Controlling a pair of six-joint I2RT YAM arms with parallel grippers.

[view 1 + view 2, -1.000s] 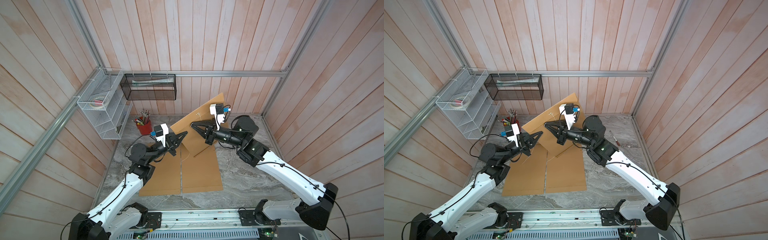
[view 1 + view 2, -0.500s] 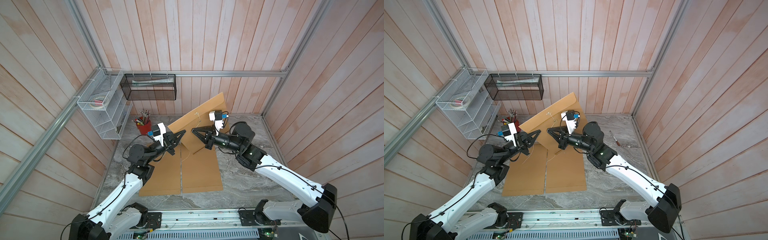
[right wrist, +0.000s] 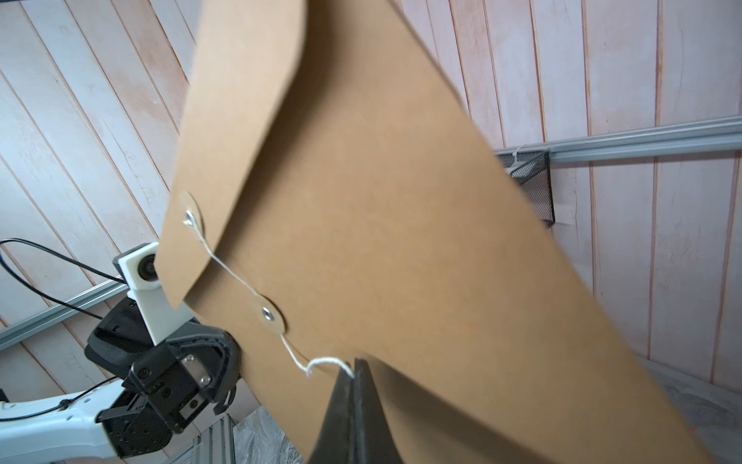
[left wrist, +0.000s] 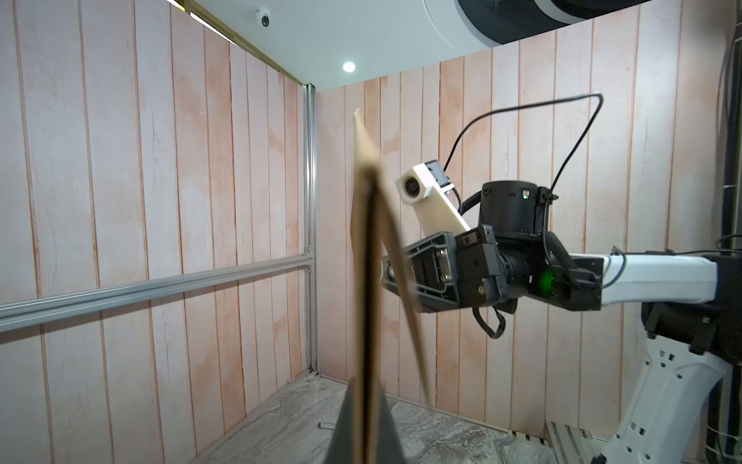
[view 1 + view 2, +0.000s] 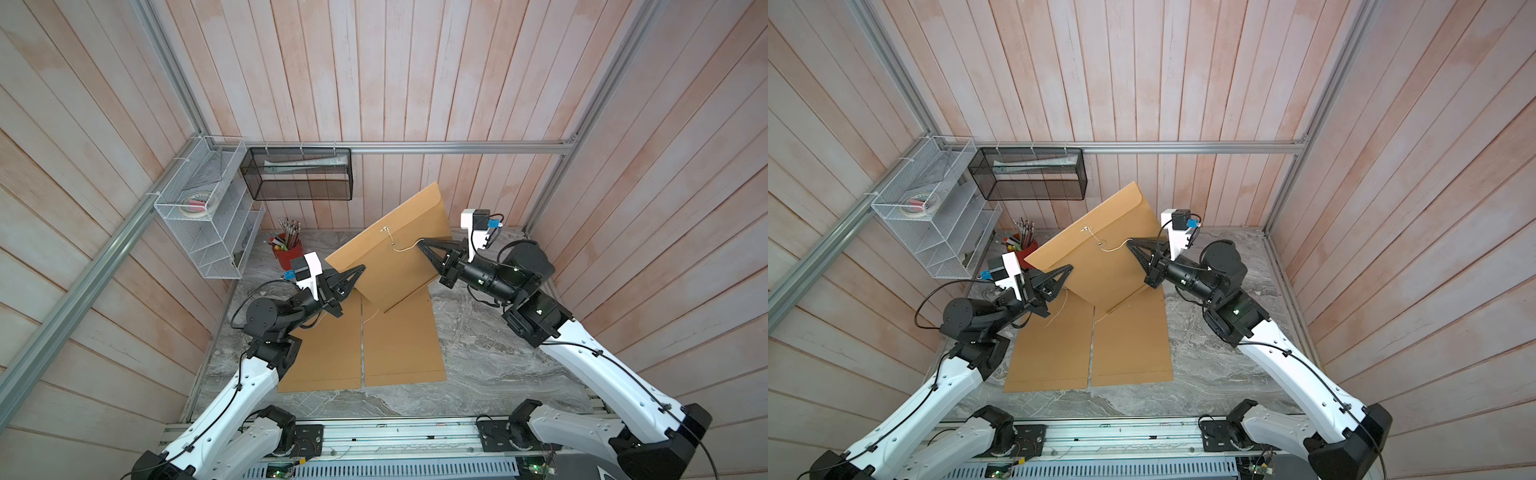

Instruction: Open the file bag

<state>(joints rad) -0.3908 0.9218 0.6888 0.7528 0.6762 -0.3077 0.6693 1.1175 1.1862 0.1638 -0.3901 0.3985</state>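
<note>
- Table (image 5: 498, 357): marble top. Two flat envelopes (image 5: 401, 345) are laid side by side near the middle, and a red pen cup (image 5: 286, 254) is stood at the far left corner.
- File bag (image 5: 395, 257): held tilted in the air, clear of the table. It is placed between the two arms, above the far ends of the flat envelopes.
- Flap (image 3: 241, 120): not yet lifted, still folded over the body.
- Handling, as judged: light, stiff kraft card that bends rather than drapes and is creased easily. One edge pinch is enough to carry it; hard squeezing mid-panel is to be avoided.
- Left gripper (image 5: 360, 269): jaws are clamped on the bag's lower left edge. In the left wrist view the card is seen edge-on between the fingers.
- Right gripper (image 5: 420, 242): jaws are pressed together on the free end of the string (image 3: 321, 362), just off the bag's face.
- String: thin, limp and likely slippery. It is best held near its end, as it is now, and pulled gently along the card.
- The string is run from the flap washer (image 3: 192, 217) to the body washer (image 3: 268, 314). Both look paper-backed, so tearing is a risk. Whether a wrap is left on the body washer cannot be told.
- Versus one second earlier: the right gripper is drawn back toward its own side, off the middle of the bag's face. More string is paid out. The bag and the left grip are shifted slightly to the left.
</note>
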